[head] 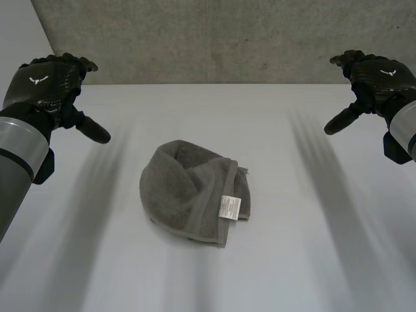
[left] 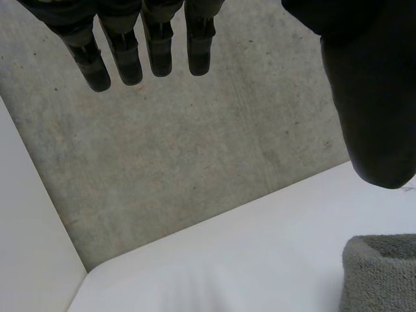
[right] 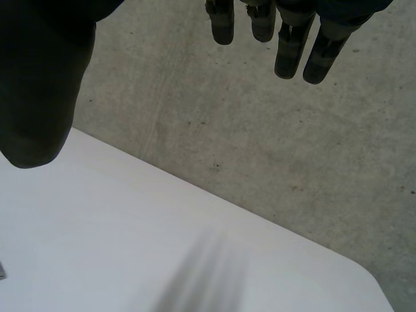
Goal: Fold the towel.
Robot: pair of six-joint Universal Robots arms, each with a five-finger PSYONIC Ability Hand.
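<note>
Looking down at the table [head: 305,260], we see the towel [head: 188,192] at the centre of the frame. It is bunched into a rounded heap, and its white label [head: 229,207] faces up at its lower right edge. Our left hand [head: 49,84] hangs at the upper left and our right hand [head: 377,75] at the upper right, both well apart from the towel. Each hand is wide, with fingers [left: 123,58] straight and the thumb spread, holding nothing. We judge that they stand high and aside so that the towel is in free view before any reach. Folding is not yet begun; the heap probably needs spreading first.
</note>
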